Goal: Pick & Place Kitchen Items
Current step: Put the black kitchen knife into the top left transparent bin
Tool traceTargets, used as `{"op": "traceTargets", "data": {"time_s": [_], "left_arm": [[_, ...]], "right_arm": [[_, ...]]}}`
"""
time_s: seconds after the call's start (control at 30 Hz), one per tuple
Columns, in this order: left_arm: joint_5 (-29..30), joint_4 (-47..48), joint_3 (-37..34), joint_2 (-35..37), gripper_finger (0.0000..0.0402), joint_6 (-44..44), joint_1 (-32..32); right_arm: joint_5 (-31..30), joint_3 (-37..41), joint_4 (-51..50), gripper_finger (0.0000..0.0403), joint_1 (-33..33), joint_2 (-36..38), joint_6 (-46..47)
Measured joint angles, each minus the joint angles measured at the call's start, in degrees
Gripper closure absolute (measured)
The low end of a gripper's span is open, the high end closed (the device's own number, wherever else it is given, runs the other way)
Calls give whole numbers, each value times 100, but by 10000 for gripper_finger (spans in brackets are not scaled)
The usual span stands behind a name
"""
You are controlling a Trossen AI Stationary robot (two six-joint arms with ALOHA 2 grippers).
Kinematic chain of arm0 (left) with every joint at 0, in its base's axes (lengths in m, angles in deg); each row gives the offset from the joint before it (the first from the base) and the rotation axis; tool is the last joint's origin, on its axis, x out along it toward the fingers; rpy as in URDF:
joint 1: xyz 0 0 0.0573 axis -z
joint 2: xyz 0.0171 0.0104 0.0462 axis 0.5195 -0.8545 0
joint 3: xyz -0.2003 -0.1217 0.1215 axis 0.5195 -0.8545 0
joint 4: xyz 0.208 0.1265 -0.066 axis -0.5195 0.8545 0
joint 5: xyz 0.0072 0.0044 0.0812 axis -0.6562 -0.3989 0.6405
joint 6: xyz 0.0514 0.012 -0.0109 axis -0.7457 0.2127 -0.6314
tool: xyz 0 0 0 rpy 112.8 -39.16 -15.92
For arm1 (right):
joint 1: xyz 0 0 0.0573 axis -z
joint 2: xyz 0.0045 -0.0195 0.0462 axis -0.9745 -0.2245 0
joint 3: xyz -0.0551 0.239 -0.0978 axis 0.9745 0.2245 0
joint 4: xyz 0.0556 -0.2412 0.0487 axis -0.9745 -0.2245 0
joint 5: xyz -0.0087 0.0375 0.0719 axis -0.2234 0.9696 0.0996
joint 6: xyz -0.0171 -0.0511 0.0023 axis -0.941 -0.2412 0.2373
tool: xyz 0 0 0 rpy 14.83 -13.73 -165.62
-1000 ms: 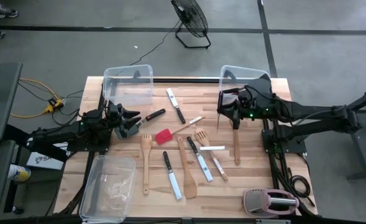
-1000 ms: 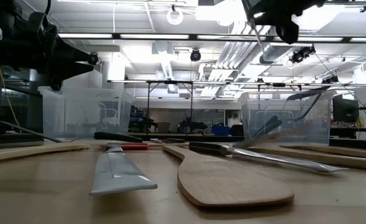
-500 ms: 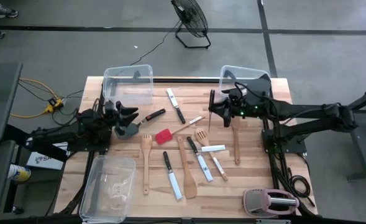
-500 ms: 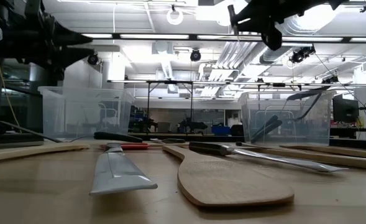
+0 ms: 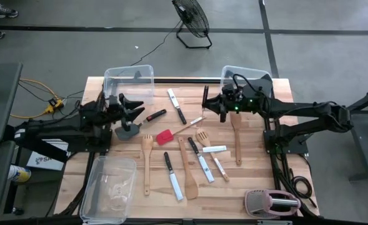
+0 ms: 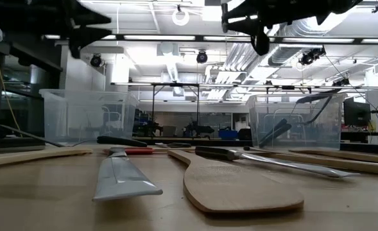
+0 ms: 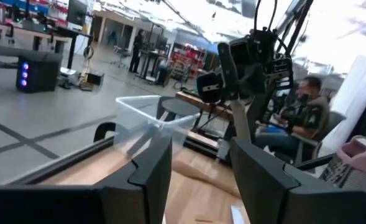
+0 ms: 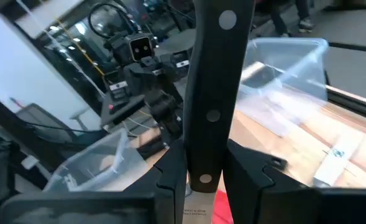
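two arms hang over the table (image 5: 109,84), and from above the right gripper (image 5: 213,104) has swung inward from the far right bin (image 5: 258,76) toward the middle of the far edge, carrying a black-handled knife (image 5: 204,98). the left gripper (image 5: 132,109) has lifted a little off the grey spatula (image 5: 126,130) near the left edge, just short of the far left bin (image 5: 129,82); its fingers stand apart with nothing between them. the rest of the utensils lie scattered across the middle: a red spatula (image 5: 165,137), wooden spoons (image 5: 147,164), white-bladed knives (image 5: 173,177). a third clear bin (image 5: 109,189) sits at the near left corner, a toaster (image 5: 271,203) at the near right.

at table height the right gripper (image 6: 260,40) has slid further left overhead, the left one higher at the upper left.

the left wrist camera looks between its own spread fingers (image 7: 142,171) across at the other arm, a seated person behind it.

the right wrist camera shows the knife handle (image 8: 214,93) pinched upright between narrow fingers (image 8: 173,171), the left arm facing it beyond.

my guess is the knife is being carried across toward the left arm or left bin, not dropped in the right one.
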Motion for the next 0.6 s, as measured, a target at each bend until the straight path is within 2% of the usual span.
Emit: {"op": "traceTargets", "data": {"time_s": [0.1,0.37,0.6], "left_arm": [[0,-48,563,-762,239,-223,0],[-157,-198,2173,-2650,239,-293,-1],[-340,-148,3635,-4162,225,-528,0]], "right_arm": [[435,0,326,329,124,0,-32],[2083,0,1045,329,649,6,-328],[2573,0,1019,329,975,6,-332]]}}
